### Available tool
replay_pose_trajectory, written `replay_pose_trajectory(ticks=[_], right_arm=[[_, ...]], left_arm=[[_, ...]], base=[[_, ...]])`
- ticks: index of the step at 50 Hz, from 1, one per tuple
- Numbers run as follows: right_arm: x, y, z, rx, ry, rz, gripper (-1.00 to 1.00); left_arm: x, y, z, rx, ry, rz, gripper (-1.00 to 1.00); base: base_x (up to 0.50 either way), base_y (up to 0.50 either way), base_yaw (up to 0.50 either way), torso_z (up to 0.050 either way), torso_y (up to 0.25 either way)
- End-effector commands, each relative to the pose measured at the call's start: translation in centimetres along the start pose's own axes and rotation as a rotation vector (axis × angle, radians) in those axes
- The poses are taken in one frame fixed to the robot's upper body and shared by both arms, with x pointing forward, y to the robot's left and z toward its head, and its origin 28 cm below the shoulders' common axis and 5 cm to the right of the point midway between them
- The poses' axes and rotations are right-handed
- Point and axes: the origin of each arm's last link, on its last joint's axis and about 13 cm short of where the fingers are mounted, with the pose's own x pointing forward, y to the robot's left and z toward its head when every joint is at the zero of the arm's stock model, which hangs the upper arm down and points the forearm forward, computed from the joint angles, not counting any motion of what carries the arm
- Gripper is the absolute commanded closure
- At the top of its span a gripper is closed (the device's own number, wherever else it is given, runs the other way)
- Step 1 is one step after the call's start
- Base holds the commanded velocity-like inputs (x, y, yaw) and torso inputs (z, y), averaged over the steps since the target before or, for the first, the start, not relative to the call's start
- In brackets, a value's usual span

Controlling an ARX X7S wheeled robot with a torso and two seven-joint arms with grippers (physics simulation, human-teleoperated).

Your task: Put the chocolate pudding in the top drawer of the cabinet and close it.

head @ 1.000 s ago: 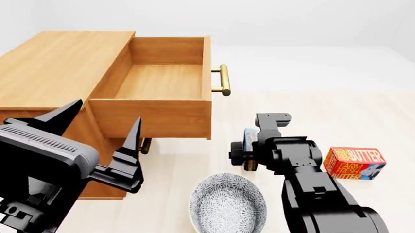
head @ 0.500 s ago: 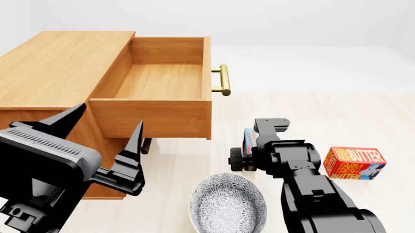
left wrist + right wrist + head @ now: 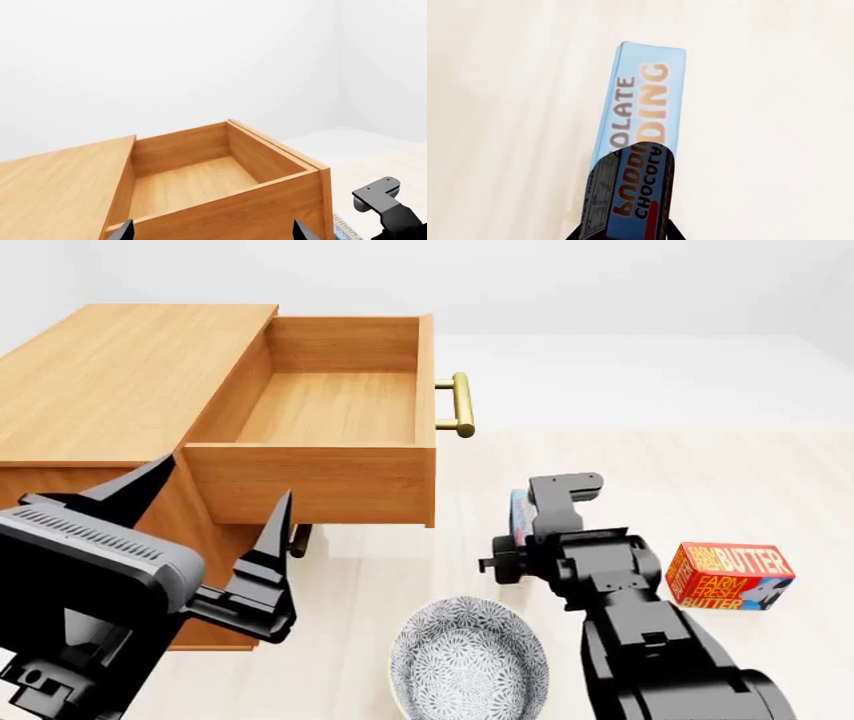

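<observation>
The chocolate pudding (image 3: 518,514) is a thin box with a blue printed edge, held upright in my right gripper (image 3: 513,543) just above the floor, in front of and below the open drawer. In the right wrist view the box (image 3: 640,125) sits between the two fingers and my right gripper (image 3: 624,235) is shut on it. The top drawer (image 3: 334,410) of the cabinet (image 3: 120,380) is pulled out and empty, its brass handle (image 3: 462,405) facing right. My left gripper (image 3: 224,475) is open and empty beside the drawer's near side wall (image 3: 220,212).
A patterned grey bowl (image 3: 470,655) lies on the floor left of my right arm. A Farm Fresh Butter box (image 3: 729,576) lies to the right. The lower drawer's handle (image 3: 299,540) shows under the open drawer. The floor is pale wood.
My right gripper has risen slightly with the pudding box and shifted a little away from the drawer. The left arm and drawer have not moved.
</observation>
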Motion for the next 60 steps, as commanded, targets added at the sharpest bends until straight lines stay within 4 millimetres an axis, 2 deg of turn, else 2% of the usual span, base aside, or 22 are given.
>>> replay_pose_trajectory(ticks=[1,11,30,42,52,60], right_arm=[[-0.1,-0.6,1.4,-0.018,-0.116,-0.025,1.00],[-0.8,-1.3,3.4,0.013,-0.246,-0.055,1.00],[-8.3,-1.5,4.1,0.033,-0.529,-0.055,1.00],[-11.7,-0.6,4.7,0.013,-0.679,-0.038,1.00],[-14.6,0.4,5.6,-0.024,-0.790,0.015,1.00],[-16.7,1.1,7.8,-0.054,-0.841,0.124,1.00]], left_arm=[[-0.1,0.0,-0.2,0.000,0.003,0.010,-1.00],[-0.2,0.1,-0.2,-0.001,0.001,0.020,-1.00],[-1.0,0.3,-0.1,-0.003,-0.018,0.042,-1.00],[-1.5,0.4,0.1,-0.005,-0.036,0.047,-1.00],[-2.0,0.5,-0.3,-0.009,-0.044,0.040,-1.00],[-2.3,0.6,-0.4,-0.016,-0.051,0.040,-1.00]], base=[[0.00,0.00,0.00,0.000,0.000],[0.00,0.00,0.00,0.000,0.000],[0.00,0.00,0.00,0.000,0.000],[0.00,0.00,0.00,0.000,0.001],[0.00,0.00,0.00,0.000,0.000],[0.00,0.00,0.00,0.000,0.000]])
